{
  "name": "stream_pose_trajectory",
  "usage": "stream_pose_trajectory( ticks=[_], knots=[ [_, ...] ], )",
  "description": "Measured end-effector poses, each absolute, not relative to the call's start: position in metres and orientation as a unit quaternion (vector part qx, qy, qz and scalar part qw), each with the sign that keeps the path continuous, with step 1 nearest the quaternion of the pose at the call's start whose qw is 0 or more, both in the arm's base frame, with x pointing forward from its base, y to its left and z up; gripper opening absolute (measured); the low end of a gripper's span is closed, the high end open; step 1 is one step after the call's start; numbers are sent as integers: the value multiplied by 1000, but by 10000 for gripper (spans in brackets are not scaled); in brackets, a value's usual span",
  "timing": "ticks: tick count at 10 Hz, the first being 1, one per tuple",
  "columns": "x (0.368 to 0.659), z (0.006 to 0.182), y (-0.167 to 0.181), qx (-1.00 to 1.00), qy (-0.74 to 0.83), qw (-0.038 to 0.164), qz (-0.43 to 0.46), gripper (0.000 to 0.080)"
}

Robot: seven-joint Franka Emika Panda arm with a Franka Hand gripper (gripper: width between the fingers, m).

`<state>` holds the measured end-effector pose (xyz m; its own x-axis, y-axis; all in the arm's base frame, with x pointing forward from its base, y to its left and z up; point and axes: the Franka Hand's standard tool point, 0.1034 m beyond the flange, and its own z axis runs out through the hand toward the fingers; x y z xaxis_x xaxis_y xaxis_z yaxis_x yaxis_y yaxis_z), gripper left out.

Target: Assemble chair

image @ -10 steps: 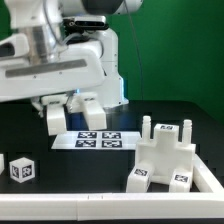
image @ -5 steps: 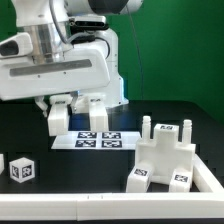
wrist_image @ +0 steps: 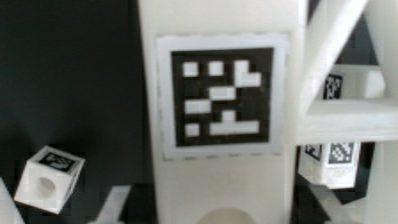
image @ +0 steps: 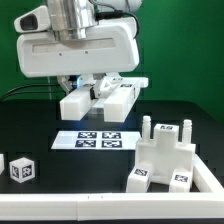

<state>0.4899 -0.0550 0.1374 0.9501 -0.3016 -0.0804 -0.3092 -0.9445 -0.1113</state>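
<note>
**Chair assembly: tagged bar in carry, not yet fitted**

The gripper (image: 98,103), upper centre of the exterior view, looks clamped on a white tagged bar (wrist_image: 217,100), above the marker board (image: 95,138). The part-built chair (image: 165,150) sits lower right, and a loose tagged cube (image: 20,169) lower left. In my judgement, the next move is carrying the bar across and lining it up with the chair's upright posts. No brand or writing is readable, only black-and-white square tags

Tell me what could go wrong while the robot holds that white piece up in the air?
1. The white piece hangs in the gripper above the marker board; a slip might drop it there.
2. It sticks out wider than the gripper, so it could bump the upright posts of the chair base when carried over.
</note>
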Motion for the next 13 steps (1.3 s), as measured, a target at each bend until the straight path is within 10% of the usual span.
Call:
stream_pose_trajectory(
  ticks=[9, 13],
  knots=[
    [517, 146, 17, -948, 311, 52, 31, 284],
    [525, 149, 56, -979, 203, 4, 11, 284]
  ],
)
